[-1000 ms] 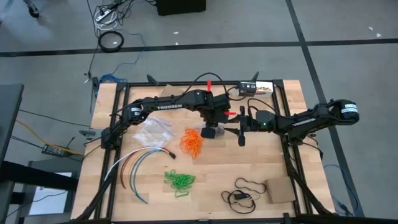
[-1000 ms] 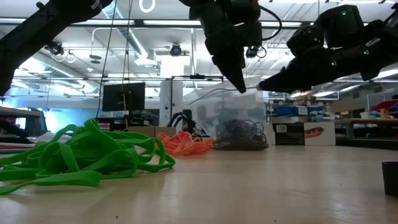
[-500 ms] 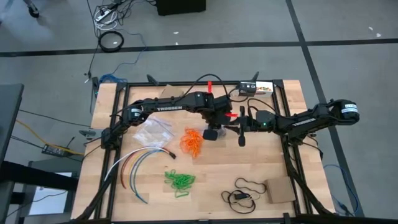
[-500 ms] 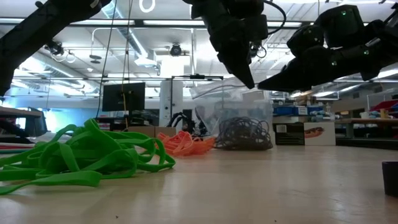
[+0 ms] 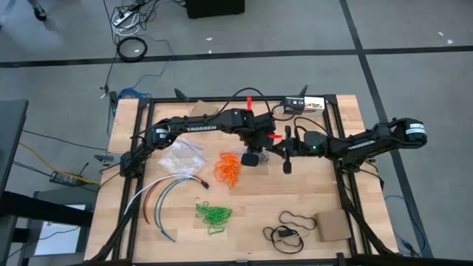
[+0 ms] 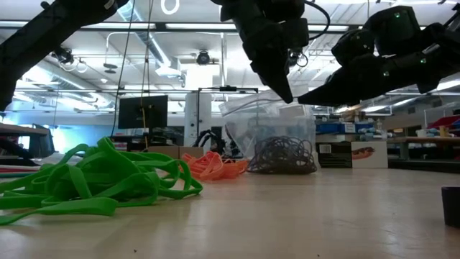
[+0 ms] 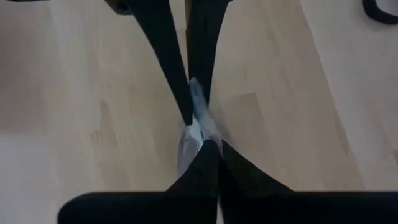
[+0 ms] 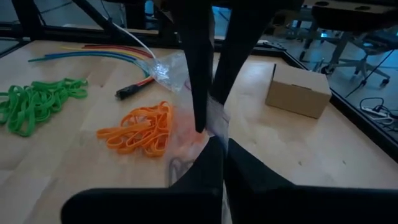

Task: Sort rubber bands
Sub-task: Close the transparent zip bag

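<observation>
— Where are the end effectors?
— Mid-tabletop (image 5: 325, 196). The left end effector (image 6: 286, 95) and the right end effector (image 6: 305, 96) are both clamped on a clear bag (image 6: 273, 140) holding dark rubber bands (image 6: 282, 155).
— The other bands?
— Orange rubber bands (image 5: 229, 169) lie just left; green rubber bands (image 5: 213, 215) nearer, well apart.

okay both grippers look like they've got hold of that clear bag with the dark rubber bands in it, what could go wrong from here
Both the left gripper and right gripper pinch the clear bag at nearly the same spot on its top edge, so pulling apart might tear the thin plastic. If the bag tips, the dark rubber bands could spill toward the orange rubber bands close by.
</observation>
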You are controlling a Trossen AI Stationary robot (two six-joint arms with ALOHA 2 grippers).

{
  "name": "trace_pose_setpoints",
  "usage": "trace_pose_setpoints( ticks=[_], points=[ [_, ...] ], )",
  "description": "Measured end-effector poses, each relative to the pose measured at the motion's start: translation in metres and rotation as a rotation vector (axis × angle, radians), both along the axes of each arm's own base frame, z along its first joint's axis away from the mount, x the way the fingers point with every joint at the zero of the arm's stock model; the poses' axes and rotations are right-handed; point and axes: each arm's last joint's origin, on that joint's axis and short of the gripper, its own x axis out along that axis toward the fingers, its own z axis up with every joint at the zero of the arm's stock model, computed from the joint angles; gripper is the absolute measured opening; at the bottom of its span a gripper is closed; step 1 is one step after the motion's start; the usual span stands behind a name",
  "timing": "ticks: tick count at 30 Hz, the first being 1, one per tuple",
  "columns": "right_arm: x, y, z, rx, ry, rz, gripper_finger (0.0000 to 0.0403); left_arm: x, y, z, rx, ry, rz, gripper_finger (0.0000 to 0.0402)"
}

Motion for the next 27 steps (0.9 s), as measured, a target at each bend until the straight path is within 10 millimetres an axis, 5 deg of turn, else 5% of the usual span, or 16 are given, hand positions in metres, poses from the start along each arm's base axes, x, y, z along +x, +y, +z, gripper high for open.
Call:
trace_pose_setpoints(
  ticks=[7,16,27],
  points=[
    [-0.0001,-0.0002,-0.0002,0.007,0.002,-0.005,0.0,-0.0034,0.0026,-0.0007,-0.011,0.032,0.016,0.0012],
    [-0.0001,-0.0006,-0.0003,0.006,0.002,-0.01,0.0,-0.0048,0.0035,-0.0013,-0.013,0.05,0.043,0.0081],
    [0.0007,-0.0005,0.0039,-0.023,-0.039,0.031,0.0038,-0.004,0.0037,0.0037,0.006,0.027,0.015,0.0007]
  ],
)
